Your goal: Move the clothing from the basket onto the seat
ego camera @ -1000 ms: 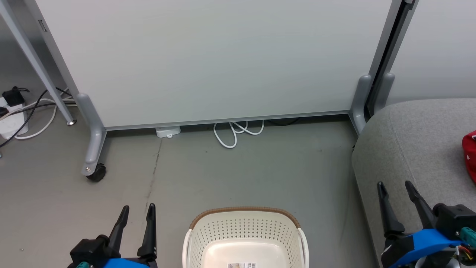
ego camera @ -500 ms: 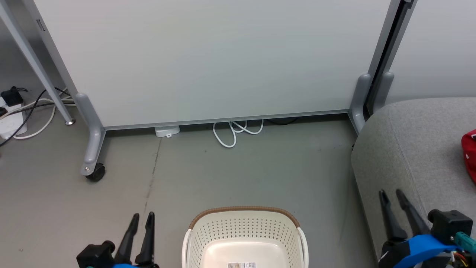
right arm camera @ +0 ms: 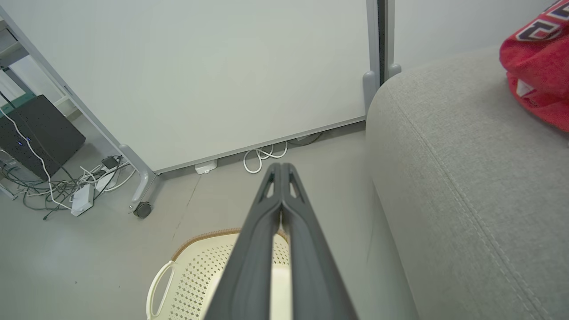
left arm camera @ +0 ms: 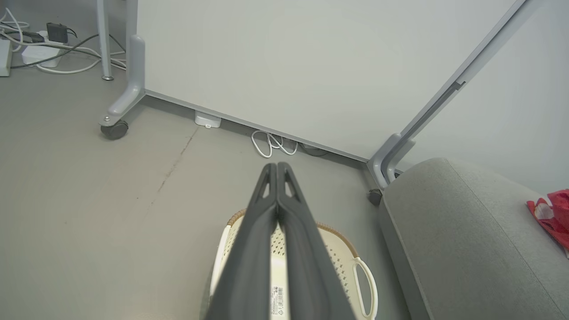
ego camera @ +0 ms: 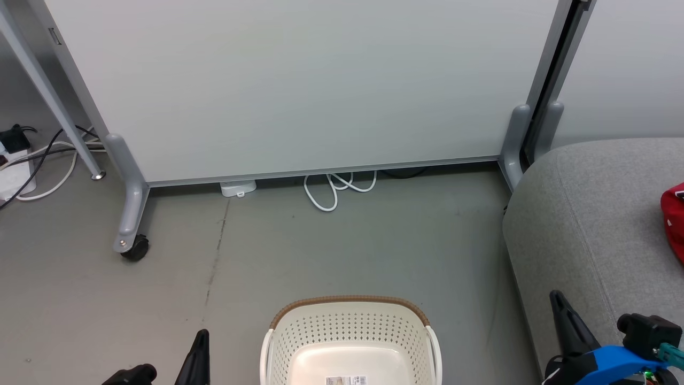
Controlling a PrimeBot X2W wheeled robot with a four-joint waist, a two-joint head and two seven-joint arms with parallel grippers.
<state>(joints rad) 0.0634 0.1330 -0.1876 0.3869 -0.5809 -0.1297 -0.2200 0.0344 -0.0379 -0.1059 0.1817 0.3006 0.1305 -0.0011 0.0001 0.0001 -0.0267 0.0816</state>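
The left claw (left arm camera: 276,168) has its two dark fingers pressed together at the tips with nothing between them, and in the head view it sits low just left of the basket (ego camera: 350,301). The basket is a cream perforated tub with a brown woven-look rim and white handles, standing on the grey floor (ego camera: 320,246). Its pale bottom is bare to the camera, with a small printed label (ego camera: 347,380) stuck on it. The right claw (right arm camera: 281,166) is likewise closed tight on nothing, to the basket's right by the rounded front corner of the seat (ego camera: 588,214), a large light-grey upholstered sofa with a stitched seam. The clothing (right arm camera: 540,66) lies on the seat as a rumpled red heap, well apart from the basket; dark white-edged numerals show on its upper fold. Behind stands a white partition panel (ego camera: 299,85) on grey legs with a castor (ego camera: 134,248). A coiled white cable (ego camera: 336,190) lies at its foot, and a power strip (ego camera: 13,174) with leads lies off to the left.
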